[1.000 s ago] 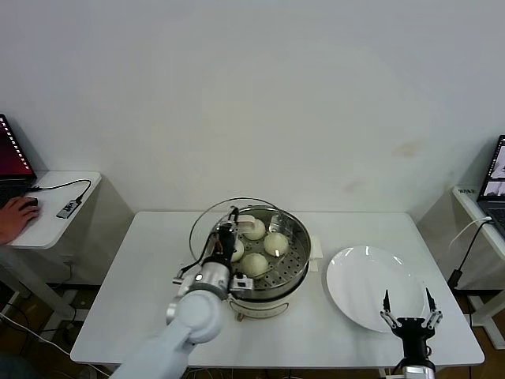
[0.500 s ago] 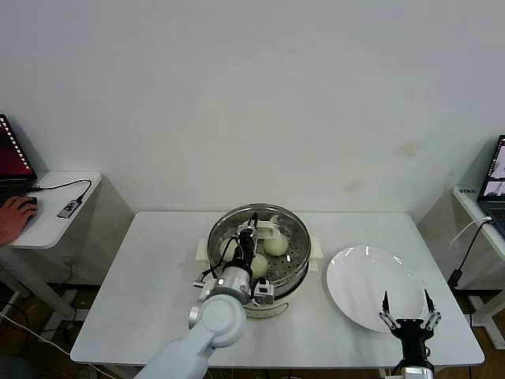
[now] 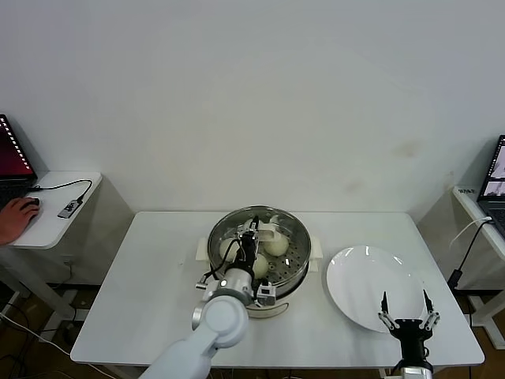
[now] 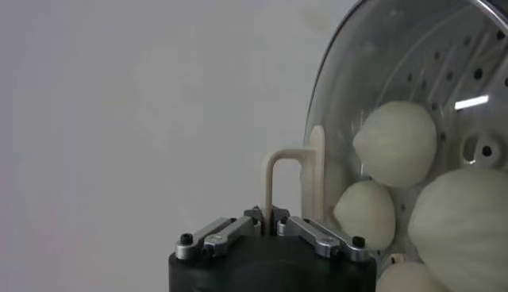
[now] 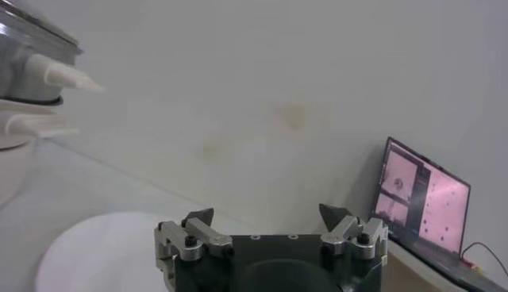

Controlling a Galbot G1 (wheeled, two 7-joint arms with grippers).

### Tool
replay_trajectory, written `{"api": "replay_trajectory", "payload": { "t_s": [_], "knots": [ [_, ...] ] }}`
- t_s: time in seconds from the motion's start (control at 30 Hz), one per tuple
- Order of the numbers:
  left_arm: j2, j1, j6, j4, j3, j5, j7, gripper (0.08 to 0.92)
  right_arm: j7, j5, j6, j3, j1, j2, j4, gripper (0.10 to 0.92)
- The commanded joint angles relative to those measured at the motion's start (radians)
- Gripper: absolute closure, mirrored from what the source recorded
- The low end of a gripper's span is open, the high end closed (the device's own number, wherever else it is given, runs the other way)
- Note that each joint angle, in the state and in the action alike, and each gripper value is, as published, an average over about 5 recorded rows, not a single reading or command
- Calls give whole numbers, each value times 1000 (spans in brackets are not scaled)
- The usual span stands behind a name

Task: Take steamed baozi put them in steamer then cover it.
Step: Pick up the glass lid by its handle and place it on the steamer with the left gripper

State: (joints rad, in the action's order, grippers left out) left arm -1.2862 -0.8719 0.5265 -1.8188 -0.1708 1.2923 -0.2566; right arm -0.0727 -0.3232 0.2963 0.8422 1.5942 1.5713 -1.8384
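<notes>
The steamer [image 3: 302,254] stands mid-table on its cream base. The clear glass lid [image 3: 227,229] lies over it, and the steamed baozi [image 3: 276,245] sit inside on the perforated tray. My left gripper [image 3: 254,234] is above the pot, shut on the lid's cream handle [image 4: 271,184]. In the left wrist view the baozi [image 4: 395,143] show through the lid's glass [image 4: 413,55]. My right gripper [image 3: 404,319] is open and empty at the table's front right, just in front of the white plate [image 3: 364,276].
The empty plate also shows in the right wrist view [image 5: 95,246], with the steamer's side handle [image 5: 55,75] farther off. Side tables with laptops [image 3: 9,158] stand at both ends; a person's hand [image 3: 14,215] rests on the left one.
My left gripper carried the lid from a tilted position left of the pot to the right, onto the steamer. The right arm has not moved.
</notes>
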Motion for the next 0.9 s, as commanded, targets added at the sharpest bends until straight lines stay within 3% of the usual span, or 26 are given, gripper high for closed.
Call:
{"api": "replay_trajectory", "payload": {
  "t_s": [0.03,0.6,0.7,0.9],
  "knots": [
    [-13,5,1,11,-5,5,2,862,0,1,3,0,2,1,0,203],
    [-21,-14,-11,15,11,14,34,859,0,7,5,-1,10,0,-5,203],
    [-21,-22,-11,8,15,6,46,816,0,6,5,-4,11,1,-6,203],
    [-10,-60,-13,-32,27,2,54,649,0,3,5,-8,19,3,-13,203]
  ]
}}
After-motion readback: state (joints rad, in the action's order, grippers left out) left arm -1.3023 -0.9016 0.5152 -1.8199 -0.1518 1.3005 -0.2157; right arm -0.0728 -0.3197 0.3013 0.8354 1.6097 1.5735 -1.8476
